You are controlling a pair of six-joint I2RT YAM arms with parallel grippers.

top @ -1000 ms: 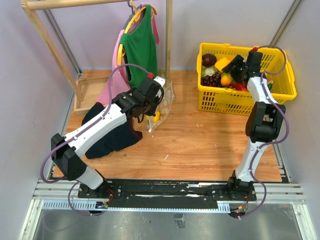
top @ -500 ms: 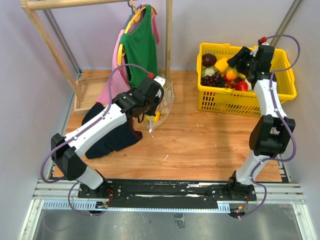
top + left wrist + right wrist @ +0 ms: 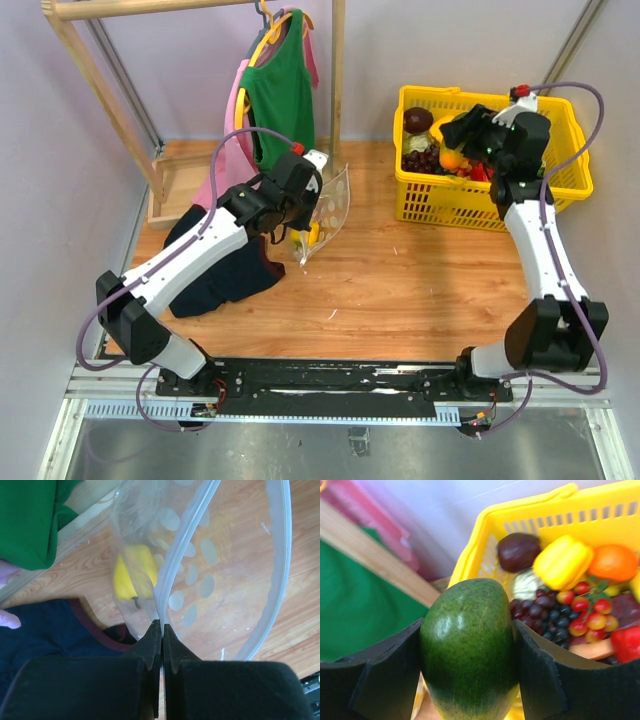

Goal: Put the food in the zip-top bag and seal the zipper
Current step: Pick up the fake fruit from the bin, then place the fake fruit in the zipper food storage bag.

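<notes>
My left gripper (image 3: 161,626) is shut on the rim of the zip-top bag (image 3: 200,575), a clear pouch with white dots, and holds it up with its mouth open. The zipper (image 3: 284,555) curves round the far side of that mouth. A yellow piece of food (image 3: 134,577) lies inside the bag. From above, the left gripper (image 3: 302,222) and the bag (image 3: 332,200) are left of centre. My right gripper (image 3: 468,630) is shut on a green oval fruit (image 3: 467,655), held above the left end of the basket (image 3: 462,128). More food (image 3: 542,614) lies below in the basket.
The yellow basket (image 3: 570,185) stands at the back right with grapes, a yellow pepper (image 3: 563,561) and an orange (image 3: 613,562). A wooden clothes rack (image 3: 338,80) with a green shirt (image 3: 282,95) stands behind the bag. A dark navy cloth (image 3: 215,265) lies at the left.
My right arm has risen out of the basket with the green fruit in its grip. The left arm has held the bag in place.
</notes>
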